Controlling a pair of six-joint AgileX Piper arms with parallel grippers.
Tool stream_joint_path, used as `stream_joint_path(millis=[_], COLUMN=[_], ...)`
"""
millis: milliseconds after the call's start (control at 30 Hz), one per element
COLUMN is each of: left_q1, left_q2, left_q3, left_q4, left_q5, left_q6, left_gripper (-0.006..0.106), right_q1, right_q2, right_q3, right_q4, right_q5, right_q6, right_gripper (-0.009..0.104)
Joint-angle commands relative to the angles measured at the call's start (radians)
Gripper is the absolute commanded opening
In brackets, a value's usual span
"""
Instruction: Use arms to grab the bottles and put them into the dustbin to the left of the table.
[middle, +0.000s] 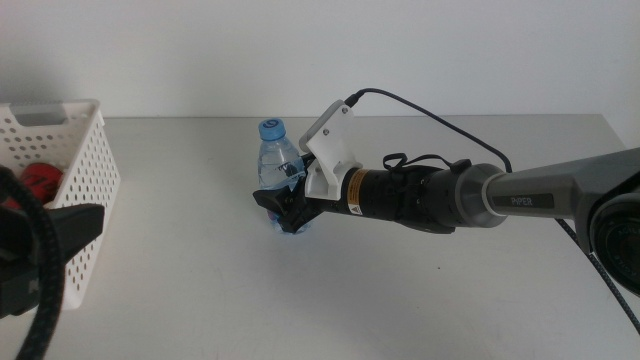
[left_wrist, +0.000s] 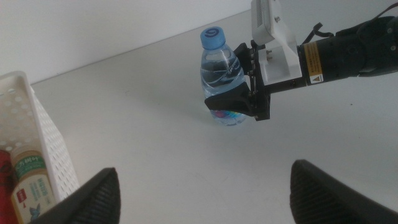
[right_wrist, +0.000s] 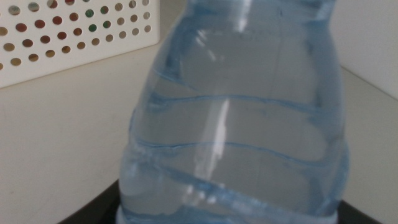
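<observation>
A small clear water bottle (middle: 277, 155) with a blue cap stands upright near the middle of the table (middle: 200, 280). My right gripper (middle: 284, 206) reaches in from the right and is shut on the bottle's lower half, one dark jaw on each side. In the right wrist view the bottle (right_wrist: 249, 118) fills the picture. The white perforated dustbin (middle: 85, 170) stands at the table's left edge, with a red can (middle: 40, 180) and a yellow tea bottle (left_wrist: 34, 186) inside it. My left gripper (left_wrist: 214, 199) hangs open beside the dustbin, well short of the water bottle (left_wrist: 219, 62).
The right arm's wrist, white camera mount (middle: 335, 140) and black cable stretch across the right half of the table. A white wall runs behind the far edge. Bare tabletop lies between the bottle and the dustbin.
</observation>
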Motion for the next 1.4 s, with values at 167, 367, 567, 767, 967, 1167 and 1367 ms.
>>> stream_joint_path(millis=[167,367,567,767,967,1167,1367], left_q1=[-0.008,-0.008,-0.008,-0.008,-0.008,-0.008,-0.008], left_q2=[0.001,0.001,0.001,0.001,0.001,0.001,0.001], left_q3=[-0.025,-0.025,-0.025,-0.025,-0.025,-0.025,-0.025], left_q4=[0.004,0.004,0.004,0.004,0.004,0.003,0.004], left_q5=[-0.074,-0.075,-0.075,-0.074,-0.075,-0.075,-0.074], left_q6=[-0.014,-0.014,-0.014,-0.014,-0.014,-0.014,-0.014], left_gripper=[0.093,0.093,0.093,0.093,0.093,0.093,0.093], right_q1=[-0.002,-0.002,-0.002,-0.003,-0.003,-0.039,-0.064], right_q2=[-0.059,-0.058,-0.095,-0.190,-0.333,-0.497,-0.762], right_q3=[-0.035,-0.035,-0.035,-0.034,-0.034,-0.021,0.193], right_q4=[0.040,0.035,0.024,-0.103,-0.261,-0.340,-0.119], right_q5=[-0.097,-0.100,-0.098,-0.090,0.000,0.035,0.177], right_q6=[0.040,0.039,0.071,0.190,0.328,0.517,0.404], right_gripper=[0.013,0.065,0.070,0.067,0.066,0.066,0.066])
